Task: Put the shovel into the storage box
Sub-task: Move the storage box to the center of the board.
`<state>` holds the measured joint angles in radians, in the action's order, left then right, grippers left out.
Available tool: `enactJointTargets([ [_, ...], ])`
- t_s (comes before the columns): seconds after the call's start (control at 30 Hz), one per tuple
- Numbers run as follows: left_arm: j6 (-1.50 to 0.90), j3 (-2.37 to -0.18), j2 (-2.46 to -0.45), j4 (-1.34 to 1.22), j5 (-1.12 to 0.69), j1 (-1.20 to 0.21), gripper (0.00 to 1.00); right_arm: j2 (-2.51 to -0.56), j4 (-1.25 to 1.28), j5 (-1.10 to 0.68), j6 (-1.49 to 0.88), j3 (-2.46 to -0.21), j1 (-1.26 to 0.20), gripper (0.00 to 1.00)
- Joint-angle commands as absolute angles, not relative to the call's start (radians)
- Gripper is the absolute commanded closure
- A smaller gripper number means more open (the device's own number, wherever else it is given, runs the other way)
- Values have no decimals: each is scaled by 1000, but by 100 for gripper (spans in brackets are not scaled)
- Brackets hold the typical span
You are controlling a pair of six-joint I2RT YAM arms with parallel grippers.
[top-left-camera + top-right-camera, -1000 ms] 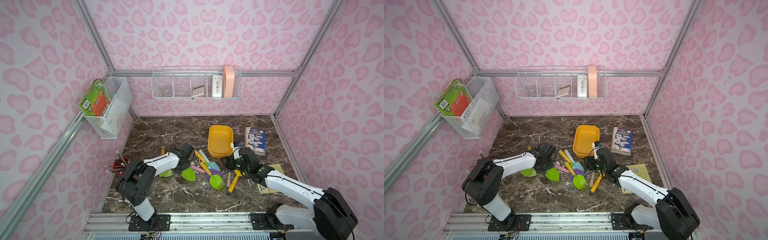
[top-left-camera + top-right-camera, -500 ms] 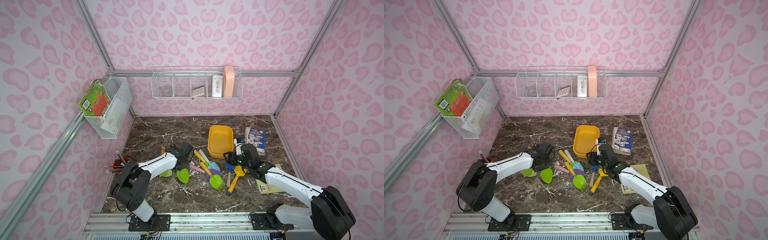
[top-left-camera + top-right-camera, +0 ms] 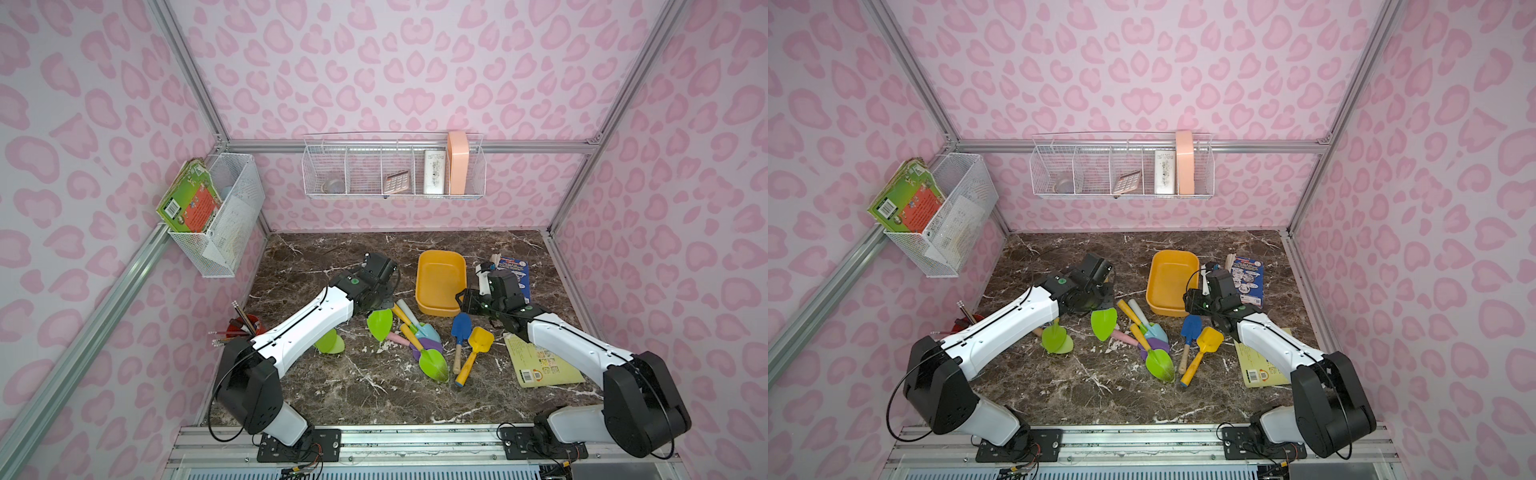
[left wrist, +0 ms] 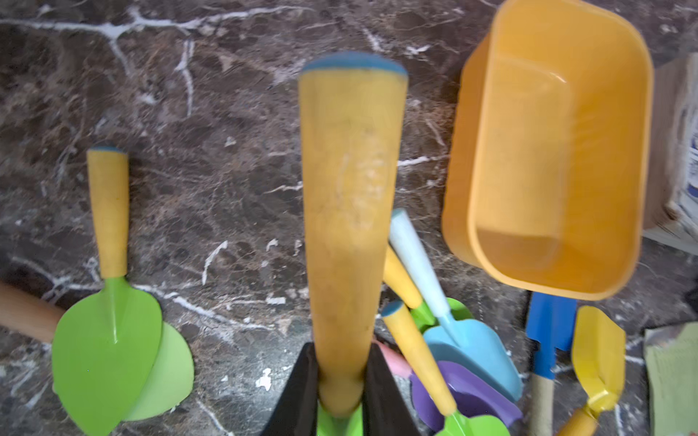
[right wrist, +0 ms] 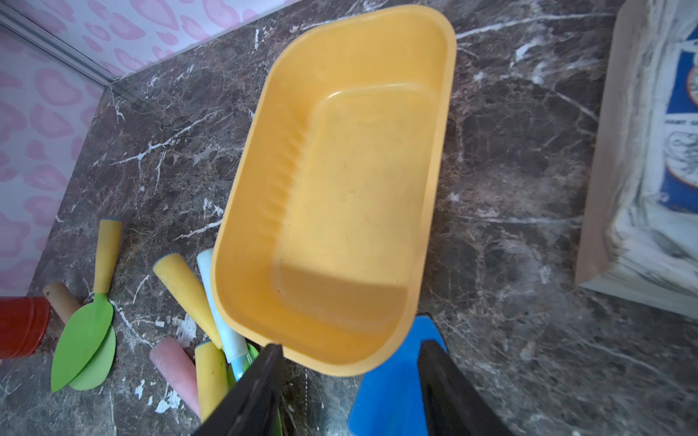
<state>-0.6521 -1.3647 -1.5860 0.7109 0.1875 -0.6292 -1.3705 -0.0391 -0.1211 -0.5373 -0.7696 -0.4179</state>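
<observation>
Shovels are counted at nine, all toy-sized, though the overlap in the heap leaves that count a little unsure. One shovel (image 4: pixel 351 181), with a tapered yellow handle capped in blue and a glossy green leaf-shaped blade, is clamped in the left tool (image 4: pixel 339 385). Its black fingers (image 4: pixel 298 392) are pressed on both sides of the handle just above the blade. The handle is pointed toward the back of the counter (image 3: pixel 332 257), and in both top views the blade is seen sticking out toward the front. Whether the blade touches the counter cannot be told.

Two more green-bladed shovels (image 3: pixel 330 343) are laid overlapping beneath the left arm. Four are crossed in a heap (image 3: pixel 419 336): two green with yellow handles, one light blue, one purple with a pink handle. A blue shovel (image 3: pixel 460 328) with a wooden handle and a yellow shovel (image 3: pixel 480 338) with an orange handle are laid side by side.

One storage box (image 3: pixel 440 278) is seen, made of smooth yellow-orange plastic, rectangular with rounded corners and ribbed along one inner wall. It is set on the counter to the right of the held shovel and apart from it. The right tool (image 5: pixel 351 381) is held at the box's near end, above the blue shovel's blade. Its jaws are spread, and nothing is clamped between them.

The counter is patterned as dark brown marble with white veins. Two white wire-mesh baskets are hung, one on the left wall (image 3: pixel 224 216) and one on the back wall (image 3: pixel 395 170). One red pencil cup (image 3: pixel 245 326) is stood at the counter's left edge.
</observation>
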Motion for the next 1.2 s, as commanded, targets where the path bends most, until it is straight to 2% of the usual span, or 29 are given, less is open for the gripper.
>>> enactJointTargets([
  [0.0, -565, -1478, -1658, 742, 121, -642, 96, -1367, -13, -137, -530, -758, -400, 40],
  [0.3, -514, -1764, -1907, 762, 44, -689, 97, -1547, -54, -131, -502, -883, -350, 42],
  [0.5, -505, -1774, -1931, 739, 37, -698, 97, -1665, -53, -115, -497, -968, -350, 50],
  [0.93, -425, -1843, -2018, 669, 20, -697, 96, -1761, -80, -64, -428, -1020, -407, 77],
  [1.17, -406, -1868, -2079, 614, 50, -696, 96, -1752, -78, -57, -417, -1012, -422, 78],
])
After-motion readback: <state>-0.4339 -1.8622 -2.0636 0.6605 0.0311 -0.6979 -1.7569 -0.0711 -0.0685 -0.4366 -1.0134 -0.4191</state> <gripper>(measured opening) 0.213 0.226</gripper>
